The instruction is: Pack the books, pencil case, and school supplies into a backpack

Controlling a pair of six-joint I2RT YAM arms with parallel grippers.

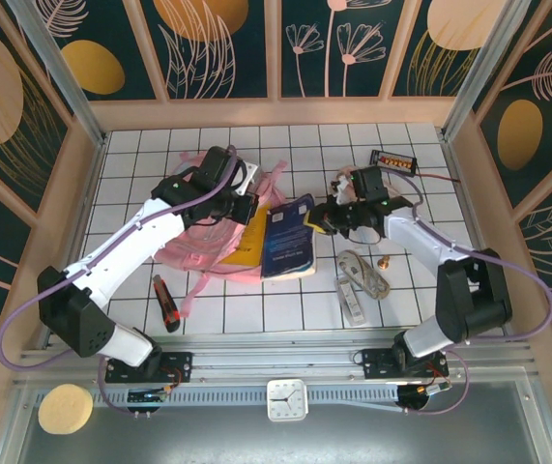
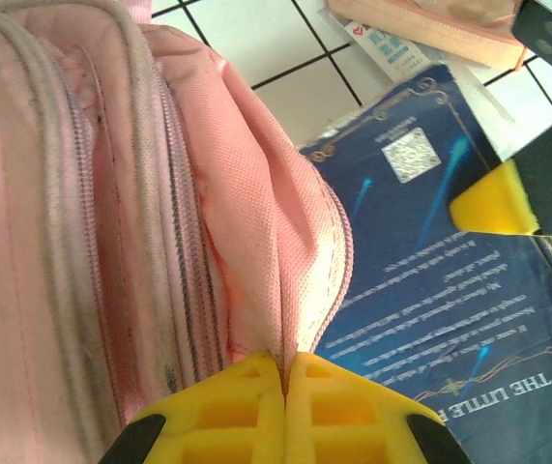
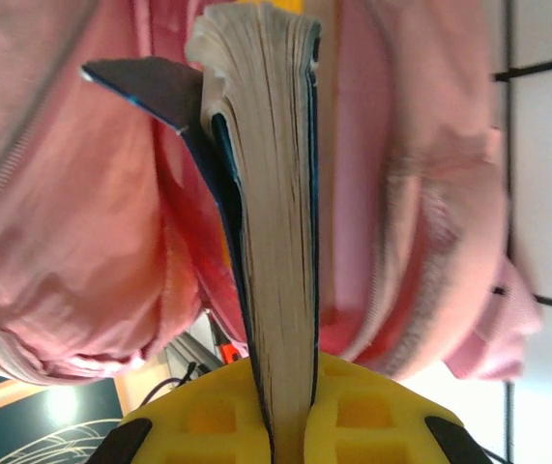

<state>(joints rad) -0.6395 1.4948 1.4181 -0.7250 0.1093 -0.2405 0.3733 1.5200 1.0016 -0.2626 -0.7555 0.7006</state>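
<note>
Two arms reach over a white grid-tiled table (image 1: 256, 309), with wood-framed walls and dark floral panels behind. The pink backpack (image 1: 196, 249) lies left of centre. The left gripper (image 2: 285, 377) is pinched tight on its fabric rim beside the zip. Pink lining folds are visible; I cannot tell the contents. The yellow book (image 1: 252, 240) touches the backpack's right side, and the navy book (image 1: 290, 244) overlaps it. The right gripper (image 3: 285, 411) is clamped on the navy book's page edge. The ruler (image 1: 351, 295) and pencil case (image 1: 364, 271) lie on the table right of the books. The utility knife (image 1: 166, 303) is front left, the black box (image 1: 395, 159) back right.
</note>
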